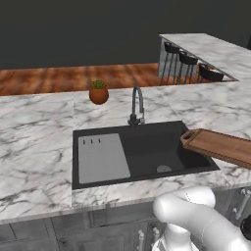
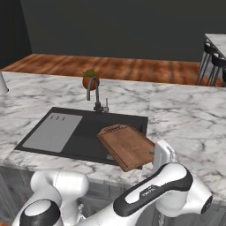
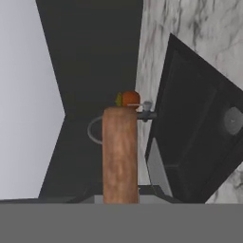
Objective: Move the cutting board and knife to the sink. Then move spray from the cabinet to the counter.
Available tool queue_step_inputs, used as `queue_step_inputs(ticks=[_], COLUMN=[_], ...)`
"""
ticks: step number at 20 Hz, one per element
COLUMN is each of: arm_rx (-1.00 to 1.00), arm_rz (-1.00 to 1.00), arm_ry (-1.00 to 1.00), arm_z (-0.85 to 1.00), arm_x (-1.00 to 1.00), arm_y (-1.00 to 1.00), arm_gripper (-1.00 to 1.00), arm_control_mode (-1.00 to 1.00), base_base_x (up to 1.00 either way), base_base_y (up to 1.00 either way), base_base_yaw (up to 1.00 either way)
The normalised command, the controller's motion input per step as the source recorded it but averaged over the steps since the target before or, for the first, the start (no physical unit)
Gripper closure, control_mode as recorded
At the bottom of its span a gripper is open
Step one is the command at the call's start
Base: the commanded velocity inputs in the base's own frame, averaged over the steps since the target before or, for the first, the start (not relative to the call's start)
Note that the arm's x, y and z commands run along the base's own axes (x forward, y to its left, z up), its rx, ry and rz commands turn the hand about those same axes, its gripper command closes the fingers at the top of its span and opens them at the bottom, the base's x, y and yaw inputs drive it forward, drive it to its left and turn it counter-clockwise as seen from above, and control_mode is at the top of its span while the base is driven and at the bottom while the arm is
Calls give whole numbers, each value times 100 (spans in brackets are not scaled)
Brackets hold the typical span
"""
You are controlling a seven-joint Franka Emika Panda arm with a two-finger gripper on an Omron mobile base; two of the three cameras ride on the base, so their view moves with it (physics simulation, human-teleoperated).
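The jaws are closed on the cutting board (image 2: 129,146), which hangs above the right part of the sink (image 1: 147,152), its far end over the basin. The left base view shows the board's rounded handle end at the sink's right rim. The hand view shows the board edge-on, with the faucet (image 3: 144,111) and a small potted plant (image 3: 128,98) behind it on the marble surface (image 1: 34,142).

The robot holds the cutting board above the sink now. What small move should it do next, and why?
Probably lower the cutting board a little further into the sink. The gripper is shut on its near edge, and the board hangs over the basin's right side, above its floor, not yet resting.
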Motion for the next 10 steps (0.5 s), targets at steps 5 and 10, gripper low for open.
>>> queue_step_inputs(ticks=[5, 10], arm_rx=[0, -2], arm_rz=[13, 0], arm_ry=[0, 0], arm_z=[-12, -16], arm_x=[47, 35], arm_y=[2, 3], arm_gripper=[100, 100], arm_control_mode=[-100, -100], base_base_x=[0, 0], base_base_y=[0, 0], base_base_yaw=[0, 0])
